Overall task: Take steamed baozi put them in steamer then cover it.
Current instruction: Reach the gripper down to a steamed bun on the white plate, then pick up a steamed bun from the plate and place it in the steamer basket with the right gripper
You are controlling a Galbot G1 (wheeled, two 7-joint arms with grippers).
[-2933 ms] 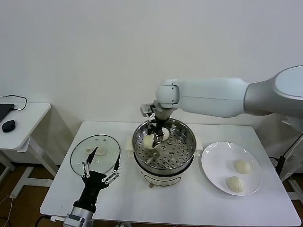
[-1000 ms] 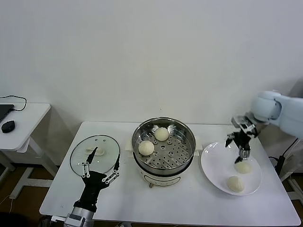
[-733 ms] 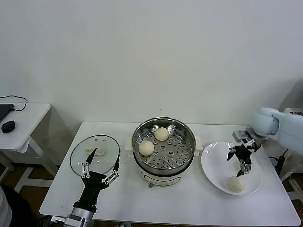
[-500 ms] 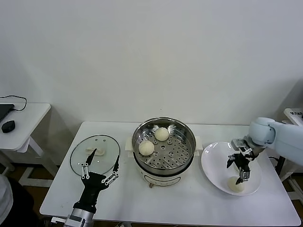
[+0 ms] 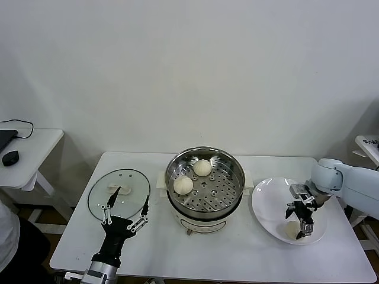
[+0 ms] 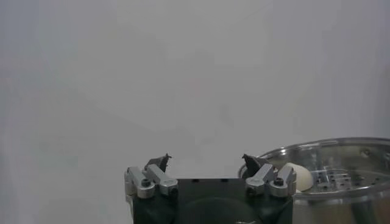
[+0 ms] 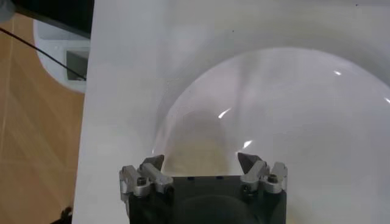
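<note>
Two steamed baozi (image 5: 202, 167) (image 5: 183, 185) lie in the shiny steamer (image 5: 232, 184) at the table's middle. Another baozi (image 5: 291, 228) lies on the white plate (image 5: 269, 201) to the right. My right gripper (image 5: 298, 225) is down on the plate with its fingers open on either side of that bun. In the right wrist view the baozi (image 7: 196, 143) fills the space between the jaws of the right gripper (image 7: 200, 157). The glass cover (image 5: 109, 198) lies flat at the left. My left gripper (image 5: 133, 195) hangs open at the cover's near edge, holding nothing.
In the left wrist view the open left gripper (image 6: 205, 158) faces the wall, with the steamer (image 6: 341, 176) and a baozi (image 6: 298, 178) to one side. A small side table (image 5: 35, 148) with a black mouse (image 5: 10, 157) stands beside the table, on the cover's side.
My right gripper has moved from the steamer toward the near bun on the plate and come down around it. The left arm has not moved.
</note>
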